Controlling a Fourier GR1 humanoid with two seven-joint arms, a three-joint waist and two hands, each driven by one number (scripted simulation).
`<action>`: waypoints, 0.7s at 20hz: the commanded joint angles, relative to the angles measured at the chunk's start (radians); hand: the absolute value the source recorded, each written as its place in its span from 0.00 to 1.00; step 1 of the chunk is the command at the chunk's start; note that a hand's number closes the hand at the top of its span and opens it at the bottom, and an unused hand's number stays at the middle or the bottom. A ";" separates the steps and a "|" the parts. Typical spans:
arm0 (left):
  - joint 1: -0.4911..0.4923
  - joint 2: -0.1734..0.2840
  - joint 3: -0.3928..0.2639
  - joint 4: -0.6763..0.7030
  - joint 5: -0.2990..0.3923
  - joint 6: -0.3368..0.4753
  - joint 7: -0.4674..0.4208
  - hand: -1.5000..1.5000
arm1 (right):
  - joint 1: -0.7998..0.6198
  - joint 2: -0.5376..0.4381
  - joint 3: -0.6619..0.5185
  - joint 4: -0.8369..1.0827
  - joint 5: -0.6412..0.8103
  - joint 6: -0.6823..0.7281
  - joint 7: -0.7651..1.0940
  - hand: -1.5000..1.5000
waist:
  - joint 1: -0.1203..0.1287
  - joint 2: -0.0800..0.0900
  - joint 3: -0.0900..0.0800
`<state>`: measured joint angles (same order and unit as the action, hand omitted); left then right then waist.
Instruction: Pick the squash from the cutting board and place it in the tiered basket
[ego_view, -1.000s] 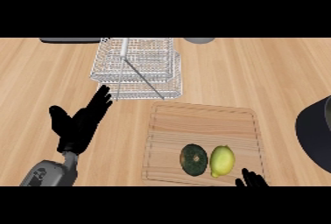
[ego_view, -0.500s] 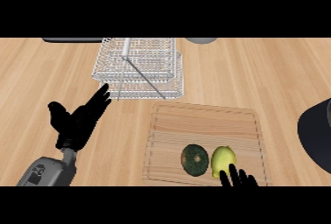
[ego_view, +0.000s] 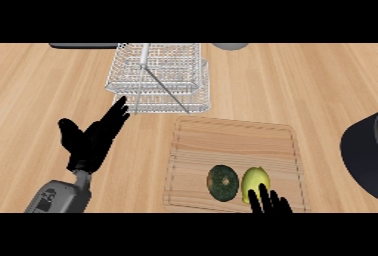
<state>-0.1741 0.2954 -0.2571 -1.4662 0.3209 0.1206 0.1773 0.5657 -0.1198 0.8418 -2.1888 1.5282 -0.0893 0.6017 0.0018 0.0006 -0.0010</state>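
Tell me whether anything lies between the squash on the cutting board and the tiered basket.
Nothing visible does. From the squash, bare cutting board and then a short stretch of counter lead up to the tiered basket. The yellow fruit lies beside the squash, away from that path.

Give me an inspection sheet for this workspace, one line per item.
Surface: wooden counter.
Job's things: dark green squash on the cutting board, beside a yellow fruit; wire tiered basket behind the board.
Clutter: dark round object at the right edge; grey object and dark flat object at the far edge.
Hands: left hand open, resting left of the board; right hand at the board's near edge, fingers reaching the yellow fruit.
Cables: nothing seen.
Surroundings: nothing seen.
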 joint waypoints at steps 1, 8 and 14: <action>-0.026 -0.041 0.010 0.041 -0.022 -0.003 -0.022 0.50 | -0.078 0.114 0.058 0.164 0.047 -0.055 0.088 0.00 | -0.006 0.000 0.001; -0.005 -0.063 0.025 -0.015 -0.056 -0.008 0.025 0.50 | -0.106 0.067 -0.002 0.241 -0.005 -0.193 0.090 0.00 | -0.006 -0.002 0.001; 0.063 -0.075 0.030 -0.087 -0.090 -0.017 0.034 0.50 | -0.239 0.071 -0.109 0.351 -0.118 -0.239 0.056 0.00 | 0.000 -0.002 0.001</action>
<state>-0.1554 0.2512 -0.2040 -1.4845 0.2685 0.0827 0.1982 0.3873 -0.0565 0.7801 -1.9118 1.4565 -0.2797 0.6740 0.0013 -0.0012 -0.0002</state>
